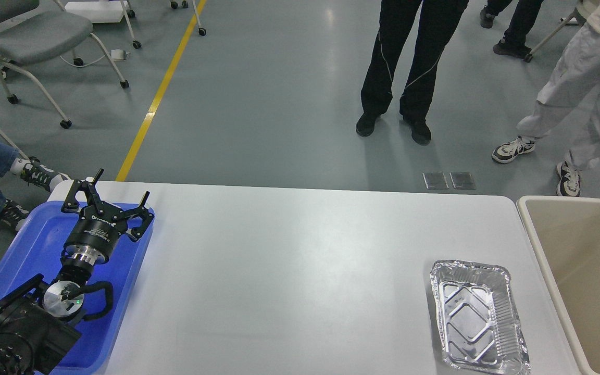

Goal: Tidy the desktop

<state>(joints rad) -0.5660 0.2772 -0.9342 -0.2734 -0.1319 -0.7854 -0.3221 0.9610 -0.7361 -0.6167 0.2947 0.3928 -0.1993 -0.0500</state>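
Foil tray (477, 317) beside beige tub (586, 271)

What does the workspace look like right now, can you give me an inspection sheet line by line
Surface: large white desktop, mostly bare.
Job's things: crinkled silver foil tray, empty, near the right edge.
Clutter: blue plastic tray at the left edge; beige tub beside the right end.
Grippers: left gripper open over the blue tray, holding nothing; right gripper not in view.
Cables: black cable looped on the left arm.
Surroundings: grey floor, yellow line, wheeled chairs, people standing.
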